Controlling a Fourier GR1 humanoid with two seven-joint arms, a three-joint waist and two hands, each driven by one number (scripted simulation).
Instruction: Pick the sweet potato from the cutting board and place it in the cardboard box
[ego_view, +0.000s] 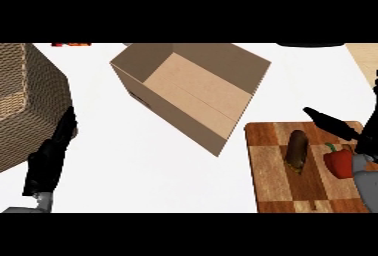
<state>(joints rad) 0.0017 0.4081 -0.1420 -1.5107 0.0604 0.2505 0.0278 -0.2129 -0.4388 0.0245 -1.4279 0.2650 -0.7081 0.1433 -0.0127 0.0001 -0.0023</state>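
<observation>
No text, labels or numbers legible

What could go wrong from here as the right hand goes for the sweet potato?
The red bell pepper lies close beside the brown, elongated sweet potato on the checkered wooden cutting board, so the black right hand, open above them, might knock it. The open cardboard box sits angled; its near wall could catch the potato.

Sweet potato (297, 149) lies on cutting board (275, 175).

Bare counter (148, 165) left of cutting board (295, 170) – red pepper (339, 162) crowds sweet potato (297, 150)
</observation>
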